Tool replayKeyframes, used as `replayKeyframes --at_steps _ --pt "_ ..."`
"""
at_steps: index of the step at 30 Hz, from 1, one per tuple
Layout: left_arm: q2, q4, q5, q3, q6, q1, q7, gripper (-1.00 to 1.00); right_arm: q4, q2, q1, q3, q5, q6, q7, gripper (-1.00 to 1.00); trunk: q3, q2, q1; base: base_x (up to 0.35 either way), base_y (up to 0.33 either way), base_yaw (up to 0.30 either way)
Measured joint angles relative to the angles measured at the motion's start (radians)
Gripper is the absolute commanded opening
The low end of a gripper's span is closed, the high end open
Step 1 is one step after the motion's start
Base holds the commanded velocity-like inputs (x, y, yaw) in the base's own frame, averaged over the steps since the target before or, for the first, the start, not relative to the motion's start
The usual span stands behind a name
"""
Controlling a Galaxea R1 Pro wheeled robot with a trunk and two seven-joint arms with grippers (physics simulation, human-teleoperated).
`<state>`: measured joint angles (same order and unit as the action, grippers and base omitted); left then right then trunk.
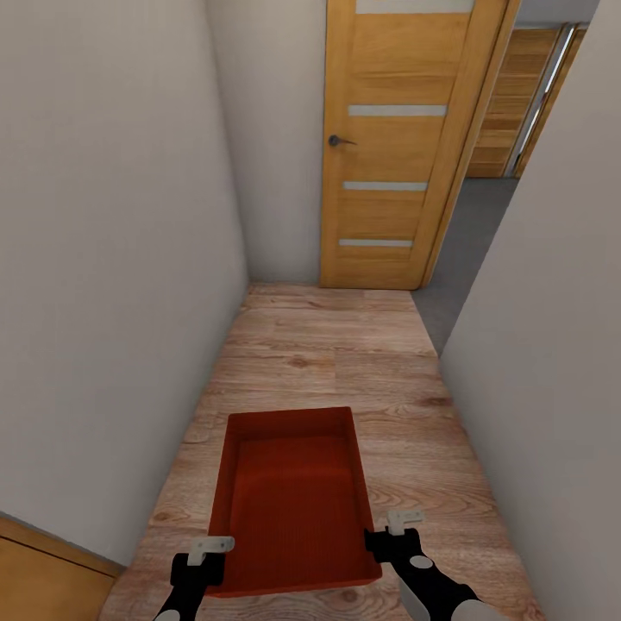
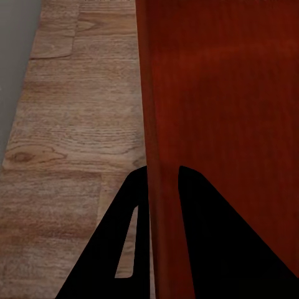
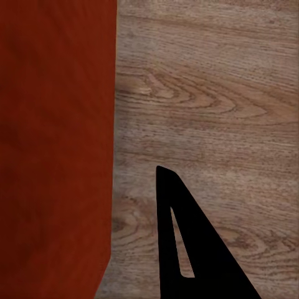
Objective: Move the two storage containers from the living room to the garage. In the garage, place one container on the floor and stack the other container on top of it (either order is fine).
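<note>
container (image 1: 293,500) | left end effector (image 2: 163,177) straddles wall | head: door (image 1: 392,147)

Head view: from high on the robot, facing forward and steeply down a narrow corridor toward a wooden door (image 1: 392,147) at its far end, with both wrists at the lower edge. Left wrist view: very close, along the left gripper (image 2: 163,180) fingers, down onto a storage container (image 2: 224,124) wall and wood-plank floor (image 2: 75,124) beside a pale wall. Right wrist view: equally close, along one dark finger (image 3: 187,243), onto the container's opposite side. Shared by all three: the container and the planks around it.
</note>
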<state>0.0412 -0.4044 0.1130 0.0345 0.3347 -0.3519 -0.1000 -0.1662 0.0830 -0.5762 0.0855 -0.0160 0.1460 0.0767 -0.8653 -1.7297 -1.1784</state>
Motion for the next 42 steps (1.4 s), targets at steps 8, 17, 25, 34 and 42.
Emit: replayKeyframes --at_steps 8,17,25,34,42 --pt "0.0 0.0 0.0 0.0 0.0 0.0 0.0 -1.0 0.0 0.0 0.0 0.0 0.0 0.0 0.0 -1.0 0.0 0.0 0.0 0.055 0.0 0.0" --pt "0.0 0.0 0.0 0.0 0.0 0.0 0.0 -1.0 0.0 0.0 0.0 0.0 0.0 0.0 0.0 -1.0 0.0 0.0 0.001 0.289 0.0 0.0" --pt "0.0 0.0 0.0 0.0 0.0 0.0 0.0 -1.0 0.0 0.0 0.0 0.0 0.0 0.0 0.0 -1.0 0.0 0.0 0.001 0.34 0.0 0.0" --pt "0.0 0.0 0.0 0.0 0.0 0.0 0.0 -1.0 0.0 0.0 0.0 0.0 0.0 0.0 0.0 -1.0 0.0 0.0 0.0 0.163 0.0 0.0" --pt "0.0 0.0 0.0 0.0 0.0 0.0 0.0 -1.0 0.0 0.0 0.0 0.0 0.0 0.0 0.0 -1.0 0.0 0.0 0.0 0.014 0.0 0.0"
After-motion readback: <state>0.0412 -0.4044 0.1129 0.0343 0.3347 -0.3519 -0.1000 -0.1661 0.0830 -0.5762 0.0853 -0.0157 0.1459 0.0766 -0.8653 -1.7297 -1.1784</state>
